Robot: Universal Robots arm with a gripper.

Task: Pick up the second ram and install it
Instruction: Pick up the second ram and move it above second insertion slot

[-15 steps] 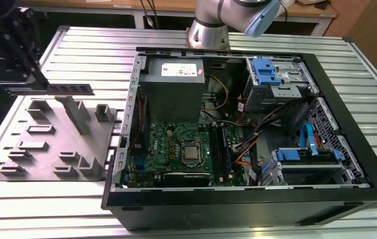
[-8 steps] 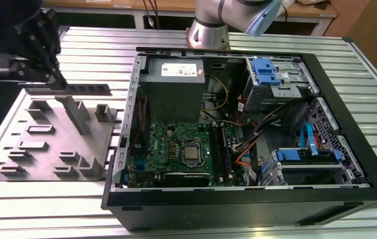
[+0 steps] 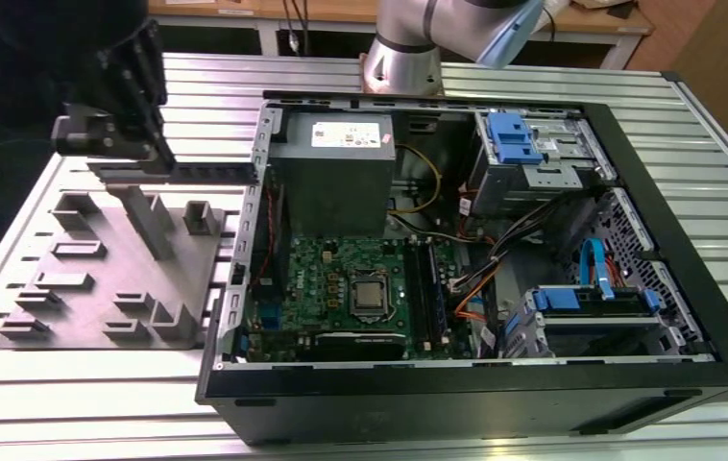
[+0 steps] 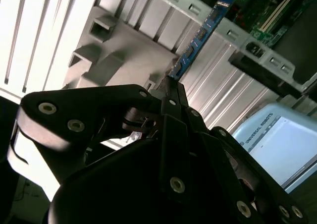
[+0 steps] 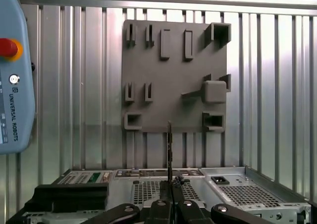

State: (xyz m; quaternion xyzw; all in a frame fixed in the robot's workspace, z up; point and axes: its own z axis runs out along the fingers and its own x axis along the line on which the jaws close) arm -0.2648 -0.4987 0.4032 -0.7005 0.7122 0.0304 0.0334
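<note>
My gripper (image 4: 172, 83) is pinching the memory stick (image 4: 200, 35) near its middle, jaws pressed flat against its two faces, and the rest of the board juts out on both sides of my fingertips. So the pick-up looks done; seating it is what remains.

I hang outside the computer case (image 3: 671, 317), off its wall on the exterior view's left, above the grey holder (image 5: 173, 50) that lies just beside the case. The stick is in the air with me, clear of both holder and case.

Inside the case the motherboard (image 3: 338, 283) lies flat on the floor, and its long black slots (image 3: 425, 288) run along the board's far edge from me. I cannot tell whether any slot is filled.

Between me and those slots stands the case wall (image 3: 256, 211). The power supply (image 3: 332, 178) rises beside the motherboard, and a bundle of cables (image 3: 482, 283) sits just beyond the slots, close enough to foul the stick.
</note>
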